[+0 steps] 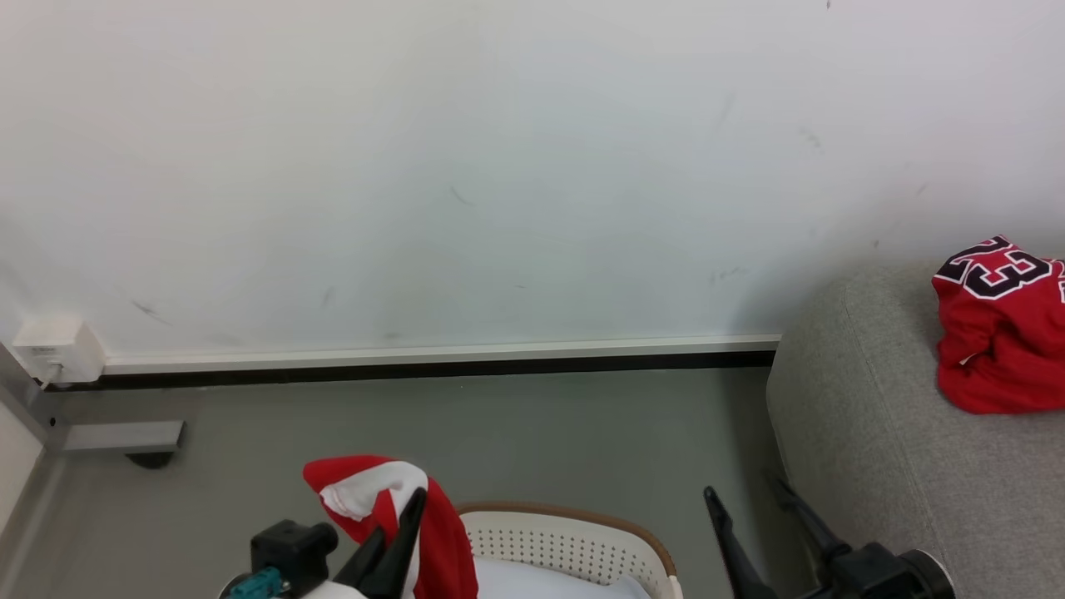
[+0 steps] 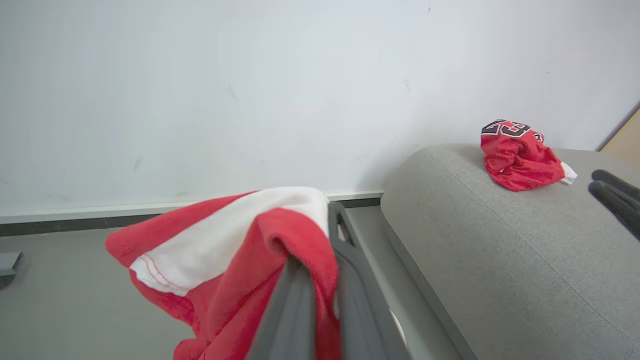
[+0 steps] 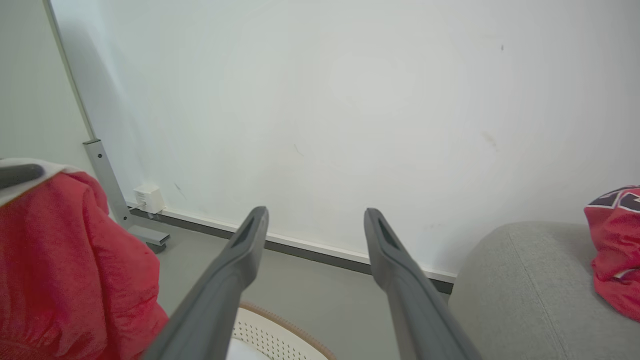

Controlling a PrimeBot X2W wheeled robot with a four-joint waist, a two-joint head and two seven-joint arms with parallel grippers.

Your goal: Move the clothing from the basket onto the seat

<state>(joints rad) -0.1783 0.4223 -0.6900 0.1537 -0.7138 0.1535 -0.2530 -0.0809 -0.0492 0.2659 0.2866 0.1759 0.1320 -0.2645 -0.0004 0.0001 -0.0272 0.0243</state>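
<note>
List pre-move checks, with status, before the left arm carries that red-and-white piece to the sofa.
1. Grip: ok. The left gripper is shut on the red-and-white garment, with cloth draped over its fingers.
2. Garment clear of the basket: cannot tell. Its lower end runs off the bottom of the head view.
3. Other arm: ok. The right gripper is open and empty.
4. Path: cannot tell. In the head view the right gripper stands between the garment and the sofa, and the clearance is unclear.
5. Drop spot: ok. There is bare grey fabric beside the "23" jersey already lying there.
</note>
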